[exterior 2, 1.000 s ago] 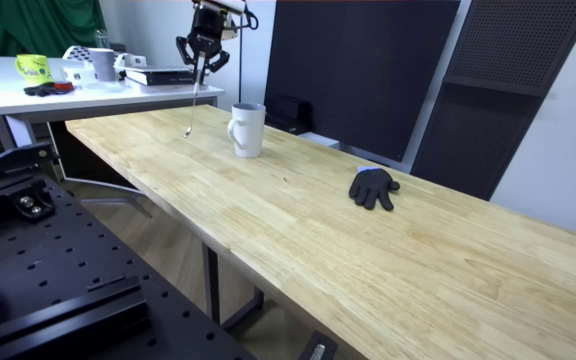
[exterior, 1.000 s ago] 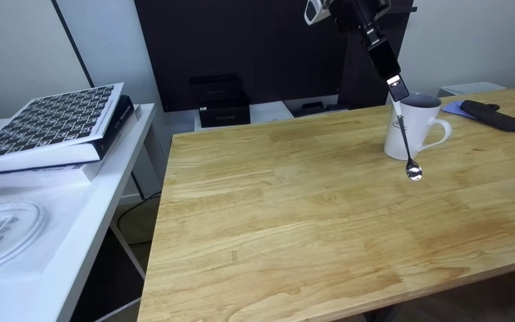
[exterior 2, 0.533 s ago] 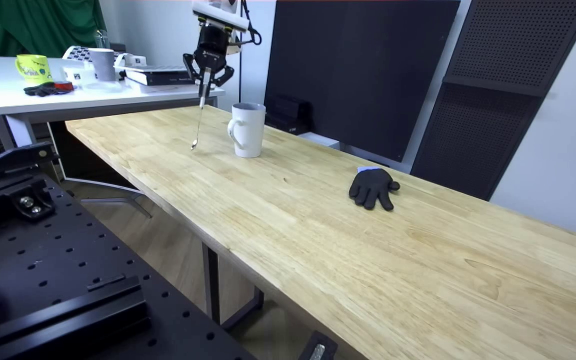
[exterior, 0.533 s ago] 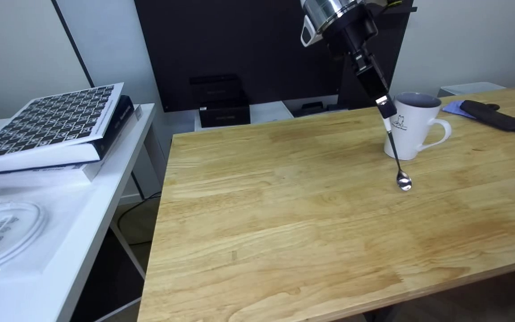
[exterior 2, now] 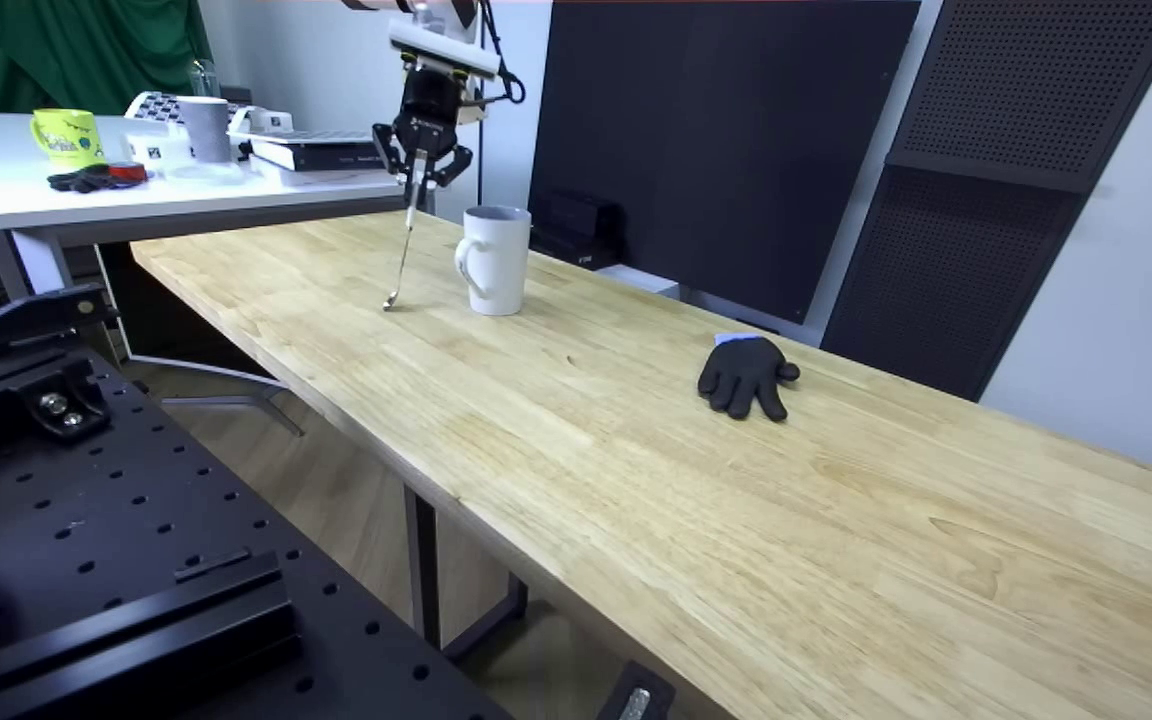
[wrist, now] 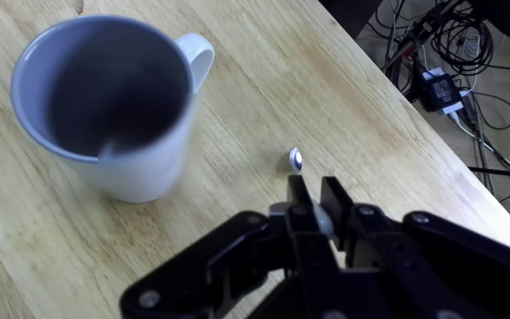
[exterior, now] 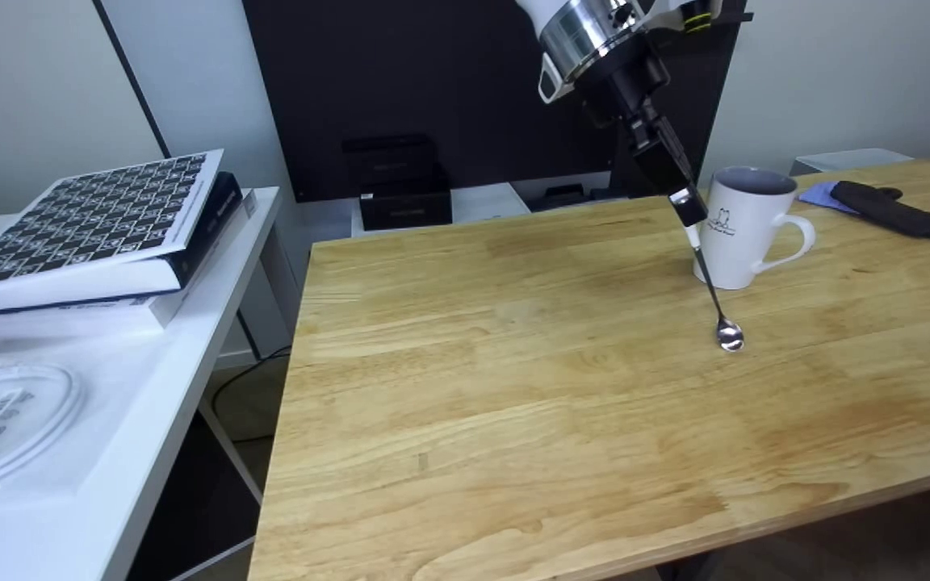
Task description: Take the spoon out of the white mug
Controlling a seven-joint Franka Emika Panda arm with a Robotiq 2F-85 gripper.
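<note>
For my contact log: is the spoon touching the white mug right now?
Apart. In an exterior view, a strip of the tabletop shows plainly between the spoon and the white mug, with no overlap.

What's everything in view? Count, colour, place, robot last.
table: 1, pale wood, centre
mug: 1, white, on table
spoon: 1, silver, white handle, outside mug
glove: 1, black, blue cuff, on table
desk: 1, white, beyond table
book stack: 1, black and white, on desk
disc: 1, white, on desk
yellow mug: 1, yellow-green, on desk
grey cup: 1, grey, on desk
curtain: 1, green, behind desk
adapter: 1, black, on floor
gripper: 1, black, shut on spoon
arm: 1, white, silver, above table
</note>
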